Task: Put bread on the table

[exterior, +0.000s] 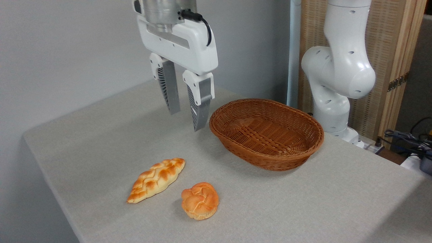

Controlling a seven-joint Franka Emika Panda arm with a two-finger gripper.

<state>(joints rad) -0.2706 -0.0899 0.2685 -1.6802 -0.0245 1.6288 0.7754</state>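
1. My claw (187,119) hangs above the table (101,141), fingers parted, gripping nothing.
2. The bun (200,200) sits on the table, beside the braided loaf (156,180).
3. The basket (266,133) stands apart from both.

The tabletop (303,209) looks matt, finely woven grey cloth; the basket (266,133) is brown wicker; the round bun (200,200) has a glossy glazed crust; the gripper (187,119) fingers (199,111) are ribbed grey.

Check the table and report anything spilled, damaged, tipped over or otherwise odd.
Nothing stands out. The round bun and the braided loaf lie intact and apart on the grey table. The wicker basket sits upright and empty. The gripper hangs open above the table, holding nothing. No crumbs or spills show.
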